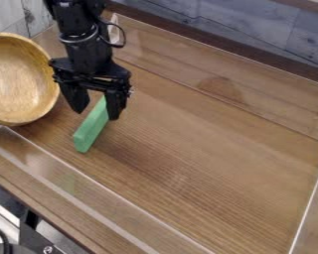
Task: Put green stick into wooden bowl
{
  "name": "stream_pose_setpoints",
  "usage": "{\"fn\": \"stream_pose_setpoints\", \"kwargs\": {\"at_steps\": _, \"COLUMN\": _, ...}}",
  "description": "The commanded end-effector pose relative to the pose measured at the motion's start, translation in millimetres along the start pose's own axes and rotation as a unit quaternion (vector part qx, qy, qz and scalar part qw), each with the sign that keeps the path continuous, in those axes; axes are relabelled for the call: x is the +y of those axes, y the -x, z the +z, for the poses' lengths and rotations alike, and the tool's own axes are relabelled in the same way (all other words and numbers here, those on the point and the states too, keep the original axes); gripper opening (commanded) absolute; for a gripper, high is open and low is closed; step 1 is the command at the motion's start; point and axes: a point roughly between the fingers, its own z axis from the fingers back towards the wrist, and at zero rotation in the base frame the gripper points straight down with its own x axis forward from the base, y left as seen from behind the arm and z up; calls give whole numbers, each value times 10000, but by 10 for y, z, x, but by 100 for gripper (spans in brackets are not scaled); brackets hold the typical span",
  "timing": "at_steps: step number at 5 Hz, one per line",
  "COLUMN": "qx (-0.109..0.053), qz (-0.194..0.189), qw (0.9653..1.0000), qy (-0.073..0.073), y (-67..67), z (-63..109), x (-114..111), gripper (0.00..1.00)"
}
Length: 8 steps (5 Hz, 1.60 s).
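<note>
1. A wooden tabletop [209,139], light brown with visible grain, fills most of the view, seen from above at an angle.
2. A round, light tan wooden bowl [19,84] sits at the left, its left side cut off by the edge of the view. Its inside is shallow and curved, and grain shows in the wood.
3. A green stick [90,129], bright and flat-faced, lies on the tabletop to the right of the bowl and a little nearer the camera. It is outside the bowl and apart from it, slanting from lower left to upper right.
4. A black robot arm [82,40] reaches in from the top left, with a cable looping at its right side.
5. At its lower end, the gripper [95,102] points down over the upper part of the green stick. Its two dark fingers are spread wide, one on the left and one on the right of the stick. The gripper hides the stick's far end, and whether the fingers touch the stick is hard to tell.
6. At the bottom left corner, dark equipment and cables [13,233] show beyond the table's edge.
</note>
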Motion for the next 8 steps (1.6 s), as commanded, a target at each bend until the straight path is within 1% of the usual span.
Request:
{"fn": "stream_pose_setpoints", "kwargs": {"at_steps": 1, "qx": -151, "qz": 30, "qw": 9999, "qy": 6, "y": -38, "z": 64, "x": 30, "gripper": 100}}
{"fn": "stream_pose_setpoints", "kwargs": {"at_steps": 4, "qx": -242, "qz": 83, "qw": 9996, "qy": 70, "y": -49, "z": 87, "x": 38, "gripper": 100}}
{"fn": "stream_pose_setpoints", "kwargs": {"at_steps": 5, "qx": -243, "qz": 96, "qw": 9997, "qy": 37, "y": -52, "z": 33, "x": 51, "gripper": 0}}
{"fn": "stream_pose_setpoints", "kwargs": {"at_steps": 6, "qx": -244, "qz": 110, "qw": 9996, "qy": 15, "y": -59, "z": 4, "x": 64, "gripper": 0}}
{"fn": "stream_pose_setpoints", "kwargs": {"at_steps": 7, "qx": -288, "qz": 47, "qw": 9996, "qy": 41, "y": -55, "z": 125, "x": 30, "gripper": 100}}
{"fn": "stream_pose_setpoints", "kwargs": {"at_steps": 8, "qx": -328, "qz": 4, "qw": 9994, "qy": 75, "y": -64, "z": 237, "x": -10, "gripper": 100}}
